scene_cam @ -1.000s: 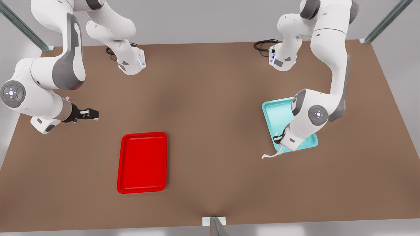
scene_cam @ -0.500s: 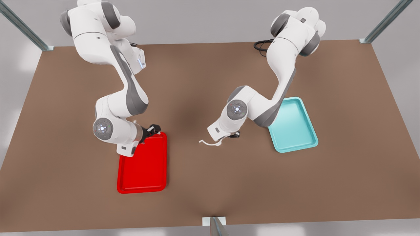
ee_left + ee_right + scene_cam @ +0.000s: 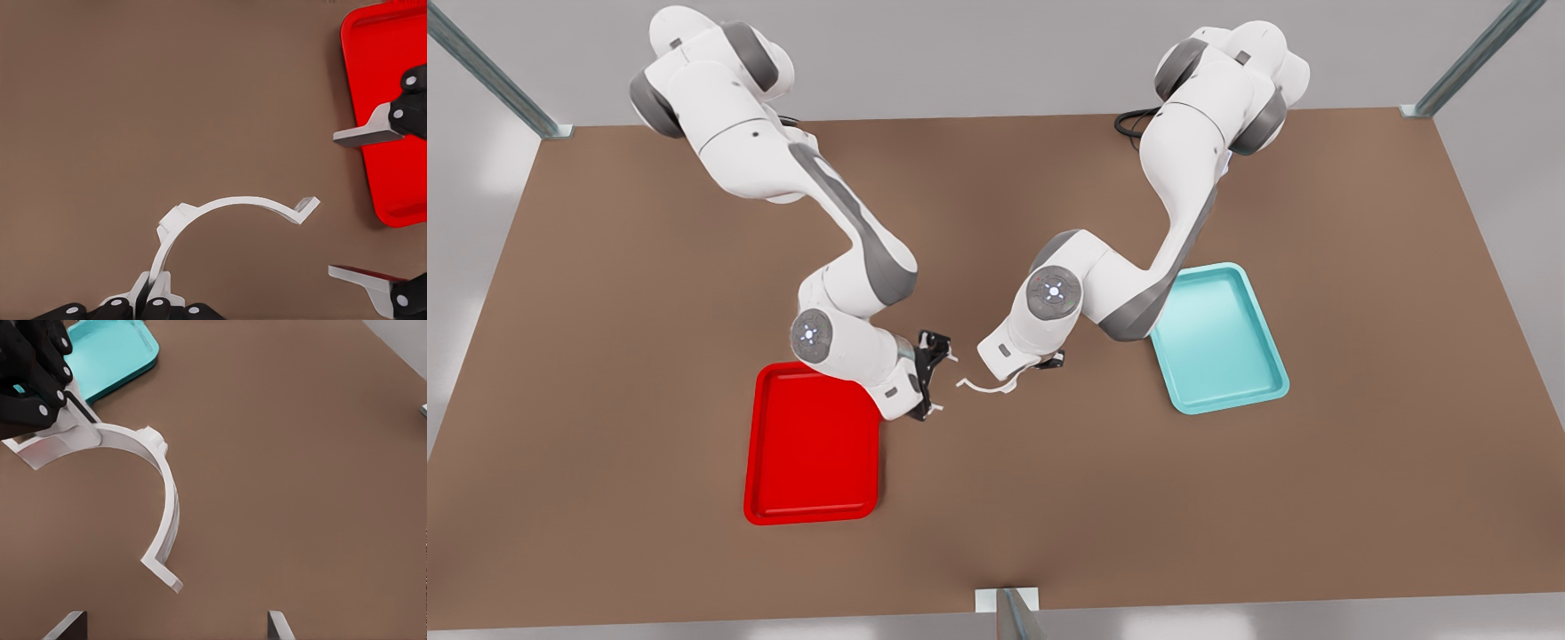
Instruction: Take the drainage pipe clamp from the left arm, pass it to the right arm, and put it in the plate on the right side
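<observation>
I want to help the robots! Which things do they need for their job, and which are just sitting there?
Needed: drainage pipe clamp, left gripper holding it, open right gripper beside it, red plate.
Just sitting there: teal tray, table.

On the surface (image 3: 996,498), the plate (image 3: 811,462) lies toward the front view's left and the other tray (image 3: 1227,347) toward its right. Between them, above the surface's middle, the left claw (image 3: 1049,362) holds the clamp (image 3: 985,385) out beside the spread right claw (image 3: 931,377), which hangs at the plate's inner far corner.
</observation>
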